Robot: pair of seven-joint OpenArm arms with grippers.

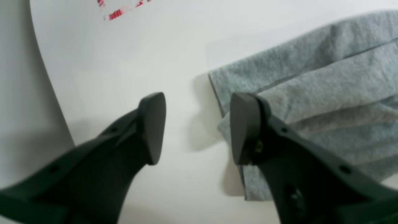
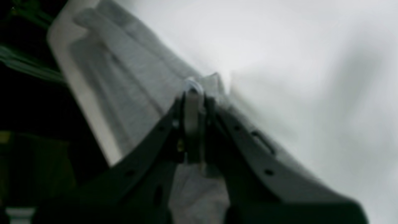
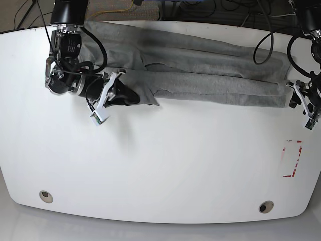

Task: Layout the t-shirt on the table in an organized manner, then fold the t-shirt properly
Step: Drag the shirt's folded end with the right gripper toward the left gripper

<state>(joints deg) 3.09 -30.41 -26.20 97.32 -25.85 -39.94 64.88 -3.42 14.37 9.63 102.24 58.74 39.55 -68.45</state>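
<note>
The light grey t-shirt (image 3: 200, 75) lies as a long, bunched strip along the far side of the white table (image 3: 160, 160). In the base view my right gripper (image 3: 139, 97) is at the left, shut on a fold of the cloth near the strip's near edge. The blurred right wrist view shows its jaws closed with grey t-shirt (image 2: 130, 81) pinched between them at the right gripper (image 2: 193, 93). My left gripper (image 1: 199, 127) stands part open well above the table (image 1: 124, 62), at the strip's right end. One finger overlaps the t-shirt (image 1: 326, 87) edge and nothing is between the jaws. In the base view the left gripper (image 3: 292, 99) is at the far right.
A red-outlined rectangle mark (image 3: 292, 158) sits near the table's right edge and also shows as the red mark (image 1: 115, 12). Two round grommet holes (image 3: 45, 196) (image 3: 266, 207) lie near the front edge. Cables (image 3: 200, 10) run behind the table.
</note>
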